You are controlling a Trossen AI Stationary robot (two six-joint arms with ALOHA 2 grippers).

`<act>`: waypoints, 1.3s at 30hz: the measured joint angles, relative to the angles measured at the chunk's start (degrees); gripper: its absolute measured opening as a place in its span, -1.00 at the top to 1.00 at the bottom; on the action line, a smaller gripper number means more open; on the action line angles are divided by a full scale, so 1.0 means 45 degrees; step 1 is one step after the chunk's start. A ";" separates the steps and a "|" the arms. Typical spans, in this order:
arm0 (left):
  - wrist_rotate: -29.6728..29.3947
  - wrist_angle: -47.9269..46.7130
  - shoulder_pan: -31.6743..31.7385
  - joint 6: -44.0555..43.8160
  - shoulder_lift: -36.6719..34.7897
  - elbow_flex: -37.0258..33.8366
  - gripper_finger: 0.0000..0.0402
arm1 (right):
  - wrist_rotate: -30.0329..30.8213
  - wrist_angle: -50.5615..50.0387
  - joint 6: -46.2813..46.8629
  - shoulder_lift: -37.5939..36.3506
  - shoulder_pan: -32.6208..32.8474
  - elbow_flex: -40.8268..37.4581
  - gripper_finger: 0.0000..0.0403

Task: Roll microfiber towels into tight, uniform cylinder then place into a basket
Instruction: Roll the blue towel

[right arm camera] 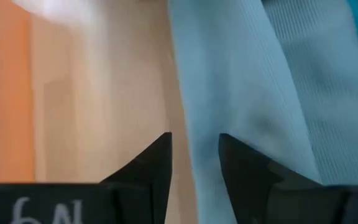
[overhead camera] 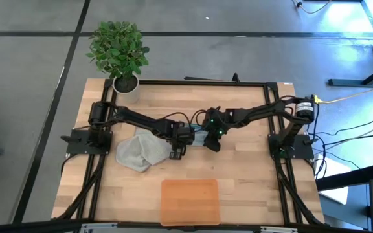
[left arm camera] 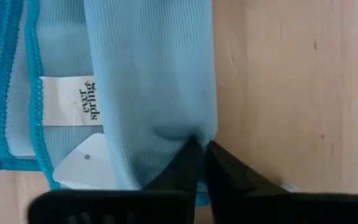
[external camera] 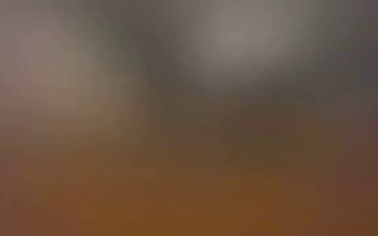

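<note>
The pale blue towel (overhead camera: 198, 134) lies on the wooden table at mid-table, between my two grippers. It also shows in the left wrist view (left arm camera: 148, 81), partly folded, with a white label and teal hem. My left gripper (overhead camera: 177, 149) is shut on it. My right gripper (overhead camera: 212, 141) is open, with its fingers on either side of the towel's folded edge (right arm camera: 197, 155). The grey towel (overhead camera: 138, 152) lies crumpled on the table, left of my left gripper. The orange tray (overhead camera: 190, 200) sits at the near edge. My left gripper pinches a raised fold of the blue towel (left arm camera: 191, 134) between its two fingertips, at the fold's long edge. The fingers point down at the table. The rest of the towel lies on the table.
A potted plant (overhead camera: 118, 52) stands at the table's far left corner. Bare wood lies between the towels and the tray and toward the right edge. The low view shows only an orange-brown blur.
</note>
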 joint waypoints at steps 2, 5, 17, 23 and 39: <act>0.0053 -0.0008 0.0051 0.0000 0.0000 -0.0005 0.97 | -0.0002 -0.0068 -0.0087 -0.0359 0.0008 0.0000 0.34; 0.0189 -0.0028 0.0141 0.0000 0.0006 -0.0005 0.98 | 0.0027 -0.0561 -0.0951 -0.0928 0.0032 0.0010 0.34; 0.0535 -0.0034 0.0310 0.0005 0.0010 -0.0029 1.00 | 0.2131 -0.2661 -0.5298 -0.1601 0.1111 0.0034 0.34; 0.0535 -0.0004 0.0324 0.0005 0.0010 -0.0048 1.00 | 0.2558 -0.2620 -0.6040 -0.1179 0.1177 0.0049 0.34; 0.0695 0.0006 0.0336 0.0005 0.0010 -0.0053 1.00 | 0.3704 -0.2509 -0.6697 -0.0246 0.1229 0.0112 0.35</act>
